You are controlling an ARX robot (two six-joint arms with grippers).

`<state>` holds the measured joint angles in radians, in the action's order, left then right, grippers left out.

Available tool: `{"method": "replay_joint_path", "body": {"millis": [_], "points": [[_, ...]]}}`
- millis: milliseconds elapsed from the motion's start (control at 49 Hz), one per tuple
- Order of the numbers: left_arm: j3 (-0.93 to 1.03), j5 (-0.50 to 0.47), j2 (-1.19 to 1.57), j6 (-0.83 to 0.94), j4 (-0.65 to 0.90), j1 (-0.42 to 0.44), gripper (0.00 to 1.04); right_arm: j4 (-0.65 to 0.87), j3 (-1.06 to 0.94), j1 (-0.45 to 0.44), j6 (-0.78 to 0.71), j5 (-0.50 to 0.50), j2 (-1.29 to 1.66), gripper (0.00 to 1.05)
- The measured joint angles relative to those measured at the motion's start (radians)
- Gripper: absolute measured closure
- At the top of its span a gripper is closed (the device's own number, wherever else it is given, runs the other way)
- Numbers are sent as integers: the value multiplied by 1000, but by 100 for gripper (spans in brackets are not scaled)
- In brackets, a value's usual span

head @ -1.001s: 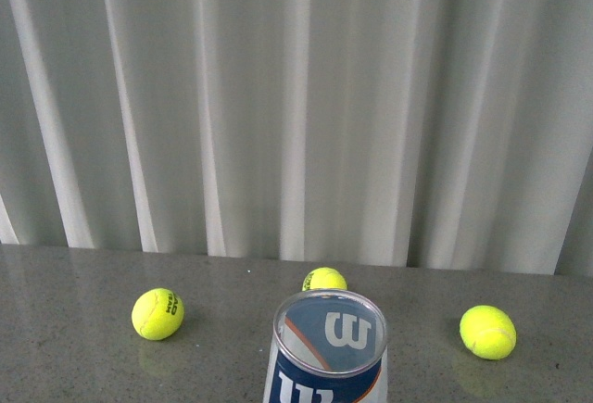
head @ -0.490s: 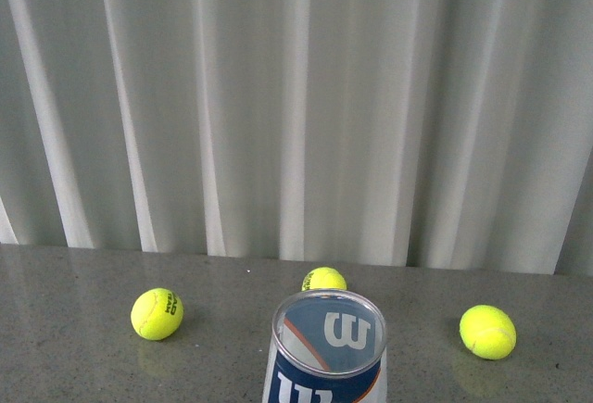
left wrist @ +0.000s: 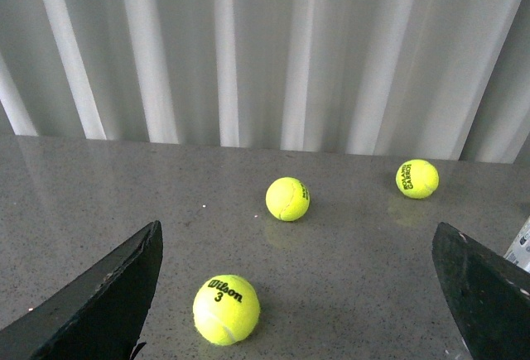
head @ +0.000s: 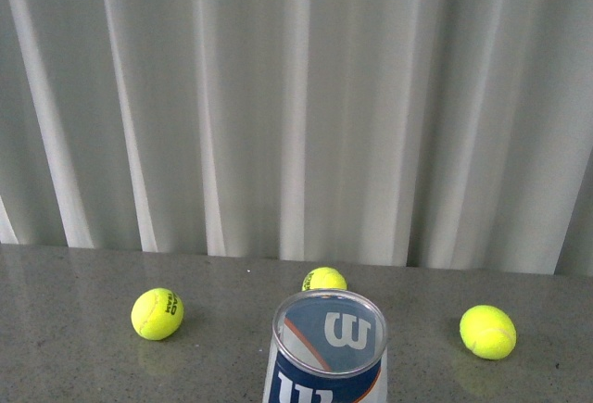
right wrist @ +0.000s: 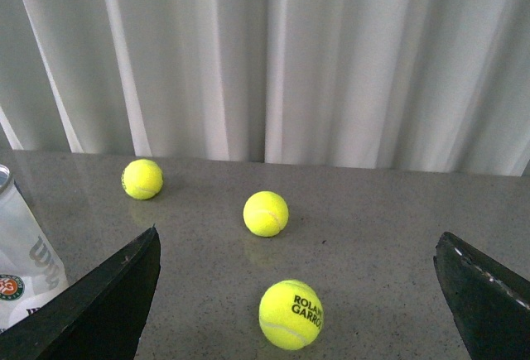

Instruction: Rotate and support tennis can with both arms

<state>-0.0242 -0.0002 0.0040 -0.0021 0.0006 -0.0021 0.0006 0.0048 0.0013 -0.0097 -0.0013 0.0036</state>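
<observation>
**Can stands between the arms, both grippers wide**

From the front view I see the tennis can (head: 327, 352) upright on the grey table (head: 74, 347), near the robot, in the middle. Five tennis balls lie around it, apart from it. The left gripper (left wrist: 298, 294) is spread wide and holds nothing. The right gripper (right wrist: 298, 294) is also wide apart and empty.

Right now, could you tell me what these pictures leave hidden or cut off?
- Tennis can: lower body cut by the front view's bottom edge; only slivers show in both wrist views.
- Left gripper and right gripper: finger bases out of frame.
- Both arms: absent from the front view.
</observation>
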Motion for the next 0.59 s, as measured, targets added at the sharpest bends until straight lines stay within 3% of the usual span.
{"method": "replay_joint_path", "body": {"millis": [592], "points": [[0,0,0,0,0,0,7,0,0,0,0,0,0,7]]}}
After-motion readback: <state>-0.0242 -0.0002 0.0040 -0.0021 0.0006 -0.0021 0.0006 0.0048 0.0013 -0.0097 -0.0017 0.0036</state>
